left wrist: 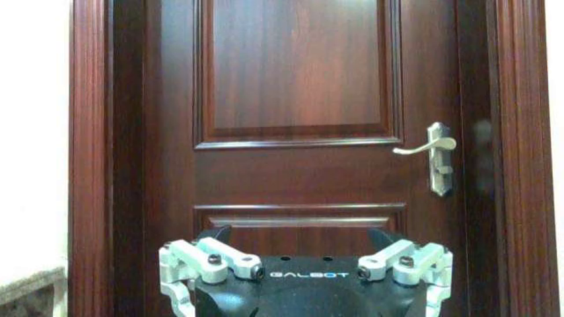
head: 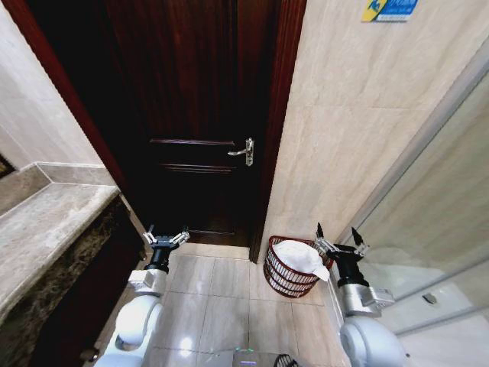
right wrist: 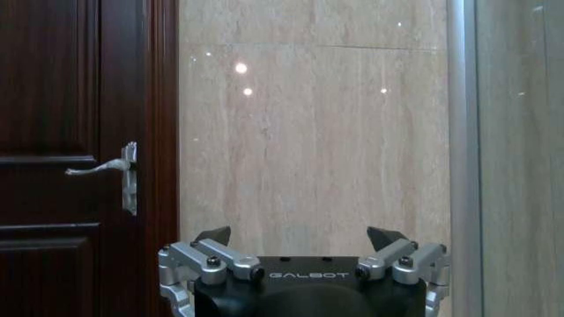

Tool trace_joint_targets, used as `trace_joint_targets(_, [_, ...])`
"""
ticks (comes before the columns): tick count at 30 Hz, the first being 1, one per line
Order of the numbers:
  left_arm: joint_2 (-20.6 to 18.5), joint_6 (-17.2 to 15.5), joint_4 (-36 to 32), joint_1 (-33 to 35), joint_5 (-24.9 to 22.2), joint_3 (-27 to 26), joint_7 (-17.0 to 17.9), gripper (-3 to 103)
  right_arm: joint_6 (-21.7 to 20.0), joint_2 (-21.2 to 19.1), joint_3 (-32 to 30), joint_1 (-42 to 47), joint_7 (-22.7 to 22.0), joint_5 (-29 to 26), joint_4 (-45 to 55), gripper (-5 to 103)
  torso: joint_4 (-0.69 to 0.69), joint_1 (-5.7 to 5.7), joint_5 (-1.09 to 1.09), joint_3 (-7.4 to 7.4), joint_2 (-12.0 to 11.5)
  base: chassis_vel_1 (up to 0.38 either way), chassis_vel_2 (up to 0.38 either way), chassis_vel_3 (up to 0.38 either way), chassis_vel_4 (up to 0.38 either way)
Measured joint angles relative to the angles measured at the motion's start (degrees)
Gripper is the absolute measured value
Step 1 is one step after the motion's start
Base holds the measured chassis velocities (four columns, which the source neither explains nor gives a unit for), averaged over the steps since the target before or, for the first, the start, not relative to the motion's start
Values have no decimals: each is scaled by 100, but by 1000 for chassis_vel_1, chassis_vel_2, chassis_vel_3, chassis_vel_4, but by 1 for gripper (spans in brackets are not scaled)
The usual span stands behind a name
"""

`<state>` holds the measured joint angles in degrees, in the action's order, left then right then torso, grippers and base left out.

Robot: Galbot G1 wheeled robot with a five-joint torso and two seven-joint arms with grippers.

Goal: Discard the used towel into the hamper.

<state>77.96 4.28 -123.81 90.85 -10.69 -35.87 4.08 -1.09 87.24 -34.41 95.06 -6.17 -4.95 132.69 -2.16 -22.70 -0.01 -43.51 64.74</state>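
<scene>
Dark door (head: pixel 191 115) fills the far wall; hamper (head: pixel 284 277) stands right of it on the floor, white towel (head: pixel 300 256) already inside, drooping over the rim. Right claw (head: pixel 337 238) beside it, jaws spread and empty; left claw (head: pixel 163 238) likewise. Towel could slip out if nudged.

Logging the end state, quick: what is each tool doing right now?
Left tool: open, empty, near the door.
Right tool: open, empty, beside the hamper, where the towel lies.
</scene>
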Motion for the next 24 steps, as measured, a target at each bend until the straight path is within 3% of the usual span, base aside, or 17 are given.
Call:
trace_joint_targets(8, [-29, -10, -72, -72, -54, -66, 0, 100, 28, -79, -87, 143, 85, -3, 2, 100, 0, -109, 0, -128, 238, 0, 0, 0, 0])
trace_joint_targets(15, [-58, -123, -133, -97, -134, -2, -12, 100, 353, -277, -410, 405, 297, -64, -130, 100, 1, -207, 1, -244, 454, 0, 0, 0, 0])
trace_joint_targets(24, [50, -317, -278, -44, -324, 205, -8, 100, 519, -133, -418, 350, 343, 79, -220, 100, 0, -324, 1, -388, 712, 0, 0, 0, 0])
